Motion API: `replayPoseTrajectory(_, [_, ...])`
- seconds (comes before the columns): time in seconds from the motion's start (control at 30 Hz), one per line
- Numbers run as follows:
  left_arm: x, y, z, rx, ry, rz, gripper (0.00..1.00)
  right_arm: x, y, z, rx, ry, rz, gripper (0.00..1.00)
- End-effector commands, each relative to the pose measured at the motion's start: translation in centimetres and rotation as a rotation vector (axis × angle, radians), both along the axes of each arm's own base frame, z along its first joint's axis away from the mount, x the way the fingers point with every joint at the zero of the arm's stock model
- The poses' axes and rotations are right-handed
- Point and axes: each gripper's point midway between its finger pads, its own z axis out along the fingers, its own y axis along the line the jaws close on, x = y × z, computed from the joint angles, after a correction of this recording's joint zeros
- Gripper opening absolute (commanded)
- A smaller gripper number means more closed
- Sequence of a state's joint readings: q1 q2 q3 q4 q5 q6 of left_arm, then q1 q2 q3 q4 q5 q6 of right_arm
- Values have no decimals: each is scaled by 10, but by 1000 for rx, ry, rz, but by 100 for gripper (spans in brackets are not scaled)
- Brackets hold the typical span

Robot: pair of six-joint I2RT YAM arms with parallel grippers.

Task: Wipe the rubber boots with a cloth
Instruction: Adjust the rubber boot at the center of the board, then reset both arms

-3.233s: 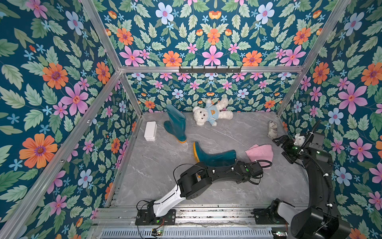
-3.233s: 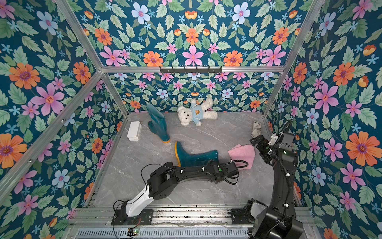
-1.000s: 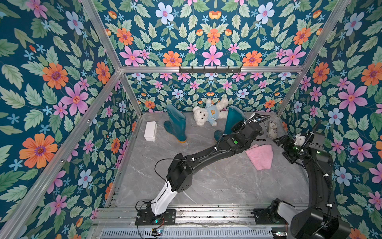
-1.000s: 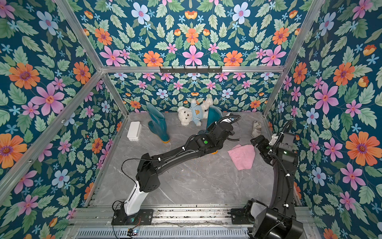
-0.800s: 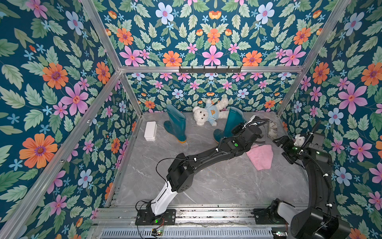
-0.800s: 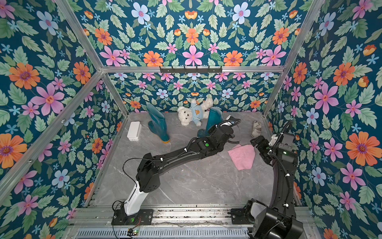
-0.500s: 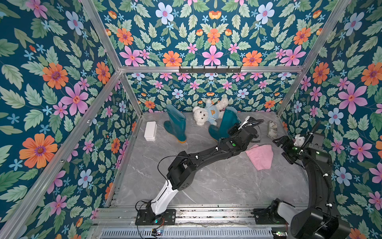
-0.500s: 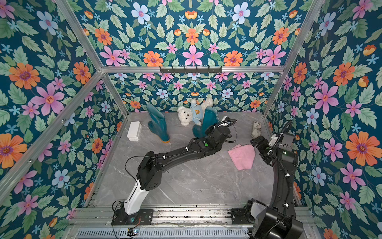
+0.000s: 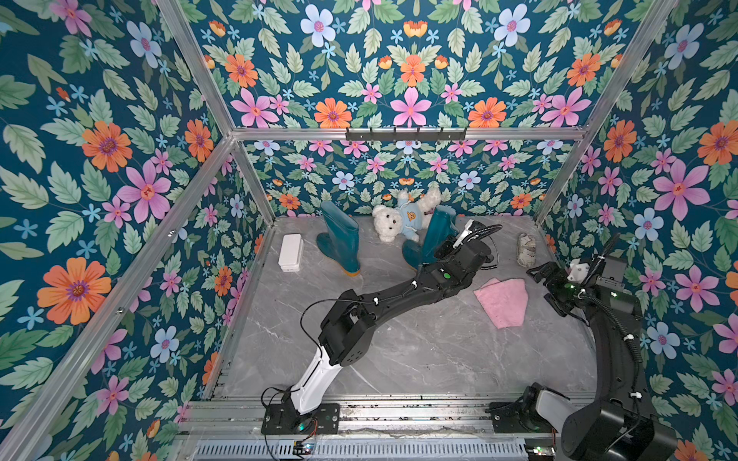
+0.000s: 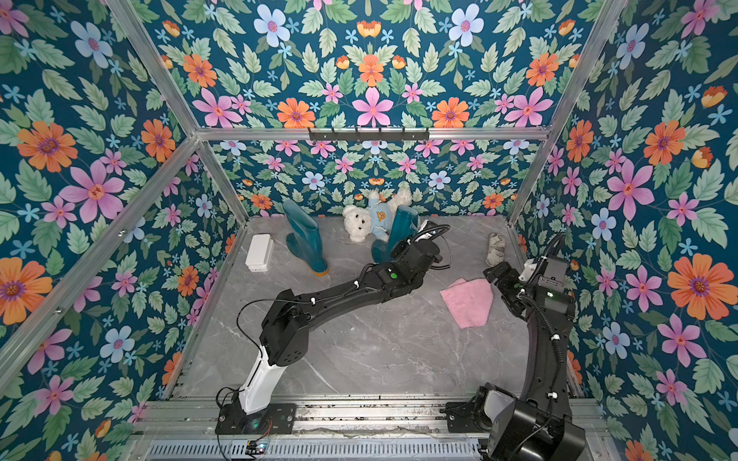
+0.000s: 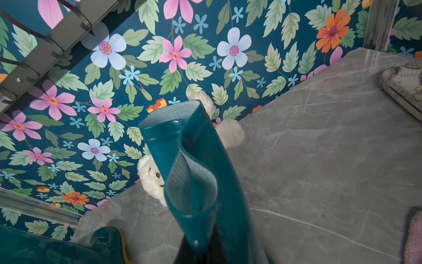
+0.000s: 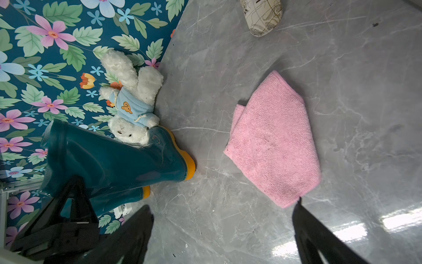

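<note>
In both top views the left gripper [image 9: 446, 244] is clamped tight on the collar of one rubber boot [image 9: 433, 233]. That's at about 12 o'clock on the table [image 9: 419, 359], and the boot is tilted and jammed up against the teddy bear [image 9: 395, 223]. The other boot [image 9: 339, 239] stands by itself at 11. The cloth [image 9: 502, 301] lies flat at 3 o'clock. The right gripper [image 9: 549, 285] hangs just beside it, jaws wide apart, holding nothing. There's a white box [image 9: 290, 252] at 10 and a light patterned shoe [image 9: 526, 249] at 2, both well out of the way.

Left wrist view: the rubber boot [image 11: 205, 164] has its shaft buckled inward where it's pinched. So that rubber is floppy, and being glossy it's probably slick too. My guess is it wobbles under rubbing unless it's held firm. The bear's head peeks out from behind it.

Right wrist view: the cloth [image 12: 274, 141] is folded over, fuzzy and limp, and it surely weighs next to nothing. One corner sits right by a fingertip [image 12: 306, 224], so that corner or the folded edge looks like the spot to pinch. Nothing lies between the cloth and the boot. The bear is touching the boot's foot, so it's the only thing I'd expect to get bumped.
</note>
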State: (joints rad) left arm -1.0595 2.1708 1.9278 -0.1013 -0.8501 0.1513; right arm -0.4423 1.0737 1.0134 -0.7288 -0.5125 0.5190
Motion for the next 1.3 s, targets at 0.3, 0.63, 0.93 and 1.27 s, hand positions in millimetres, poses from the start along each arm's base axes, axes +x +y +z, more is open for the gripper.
replayPoseTrajectory(0.3, [-22,13,17,-85,42,24,65,3,0,2,3,-14,-1,95])
replayPoseTrajectory(0.63, [-38,30,70,-193,4,26,78,1,1,4,4,-19,-1,95])
replayPoseTrajectory(0.93, [-61,64,126,-323,-51,8,84,-1,2,9,1,-22,-2,95])
replayPoseTrajectory(1.27, [-95,191,156,-445,-118,143,99,-2,3,10,4,-36,-2,95])
